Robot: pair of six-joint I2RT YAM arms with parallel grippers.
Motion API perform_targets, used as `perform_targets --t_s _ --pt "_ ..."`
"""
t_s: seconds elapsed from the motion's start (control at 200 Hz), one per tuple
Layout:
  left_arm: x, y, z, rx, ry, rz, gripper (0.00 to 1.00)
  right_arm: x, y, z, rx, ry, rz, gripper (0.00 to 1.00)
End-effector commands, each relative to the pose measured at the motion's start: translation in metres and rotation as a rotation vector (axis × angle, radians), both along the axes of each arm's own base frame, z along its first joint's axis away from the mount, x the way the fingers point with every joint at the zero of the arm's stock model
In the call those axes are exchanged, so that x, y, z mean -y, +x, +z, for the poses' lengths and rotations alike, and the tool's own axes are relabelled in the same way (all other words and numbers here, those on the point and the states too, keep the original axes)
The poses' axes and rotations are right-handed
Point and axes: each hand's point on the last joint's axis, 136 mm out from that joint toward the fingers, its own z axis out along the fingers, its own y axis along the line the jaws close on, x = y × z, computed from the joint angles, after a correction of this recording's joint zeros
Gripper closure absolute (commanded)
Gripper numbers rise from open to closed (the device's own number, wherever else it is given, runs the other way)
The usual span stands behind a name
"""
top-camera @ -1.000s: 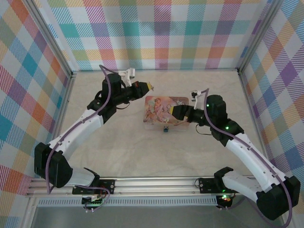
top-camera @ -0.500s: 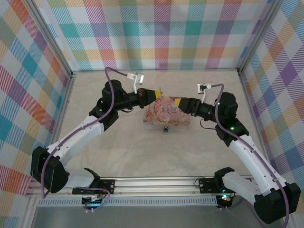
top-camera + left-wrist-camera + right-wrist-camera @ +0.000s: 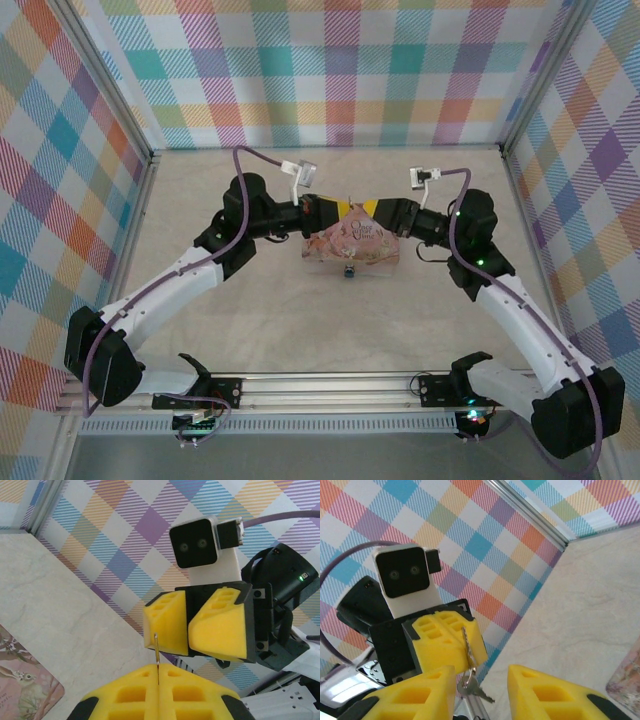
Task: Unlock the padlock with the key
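1. Above the far edge of the pink floral rectangular tin box [image 3: 352,247], your two arms are meeting nose to nose over the pale marbled tabletop [image 3: 300,320], with the checked pastel walls [image 3: 330,70] behind them.
2. Your left gripper [image 3: 157,669] is pressing its yellow fingers together on the slender greyish metal key [image 3: 156,650]. The thin blade is standing straight up out of the seam between the two fingers.
3. Seen from the right wrist, a small metal ring with a second key [image 3: 470,686] is hanging below the clamped key, free of both grippers.
4. Your right gripper [image 3: 482,682] is facing the left one with its yellow fingers standing apart and nothing sitting between them. From the left wrist that gap is looking narrow.
5. The key's tip is lying just in front of one right-hand finger rather than inside the gap. Whether it is touching that finger, I cannot tell.
6. The tiny dark padlock with a bluish spot [image 3: 349,271] is sitting on the table at the tin's near edge, below and well apart from both grippers. Whether it is touching the tin, or whether its shackle is open, is too small to tell.
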Motion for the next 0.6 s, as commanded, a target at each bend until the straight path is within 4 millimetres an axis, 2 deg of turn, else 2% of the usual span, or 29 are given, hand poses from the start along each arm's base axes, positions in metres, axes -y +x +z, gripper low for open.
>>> perform_targets --t_s 0.0,0.345,0.595 --pt "-0.001 -0.009 0.029 0.085 -0.061 -0.007 1.0 -0.001 -0.005 0.024 0.068 0.058 0.036 0.65" --pt "0.005 -0.009 0.033 0.085 -0.08 -0.012 1.0 -0.007 -0.002 0.015 0.036 0.066 0.066 0.65" --pt "0.007 -0.011 0.034 0.081 -0.085 -0.017 1.0 -0.013 -0.007 0.017 0.046 0.076 0.102 0.72"
